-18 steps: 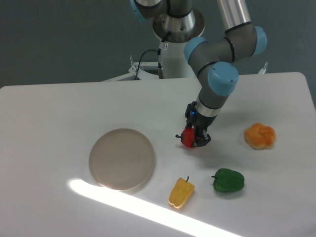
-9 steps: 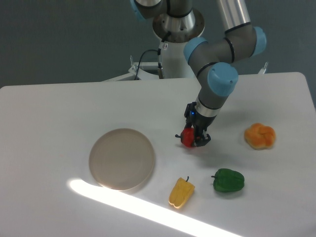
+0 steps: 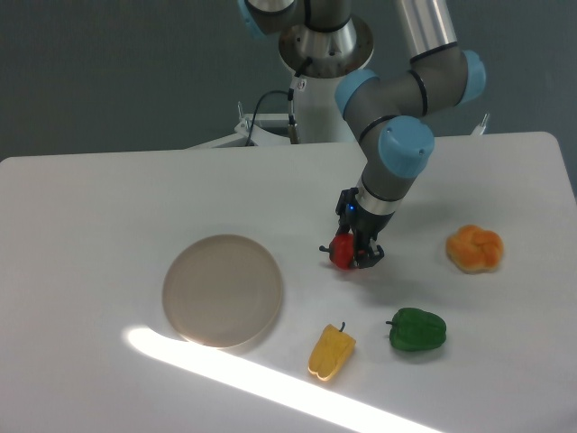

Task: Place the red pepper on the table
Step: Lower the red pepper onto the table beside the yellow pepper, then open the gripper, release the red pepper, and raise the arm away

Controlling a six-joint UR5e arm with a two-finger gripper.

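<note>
My gripper [image 3: 354, 253] clamped on the red pepper [image 3: 343, 252], fingers either side of it, low over the desk [image 3: 108, 207] near centre; cannot tell whether the pepper touches the surface (shadow sits tight beneath it). Round beige plate [image 3: 223, 290] at 9 o'clock from the pepper, well apart. Yellow pepper [image 3: 331, 351] at 6 o'clock. Green pepper [image 3: 416, 330] at 4 o'clock. Orange lumpy fruit [image 3: 474, 248] at 3 o'clock, near the desk's edge.

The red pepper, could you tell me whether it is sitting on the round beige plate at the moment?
No, the red pepper is between the fingers of the gripper, over bare table to the right of the plate.
</note>
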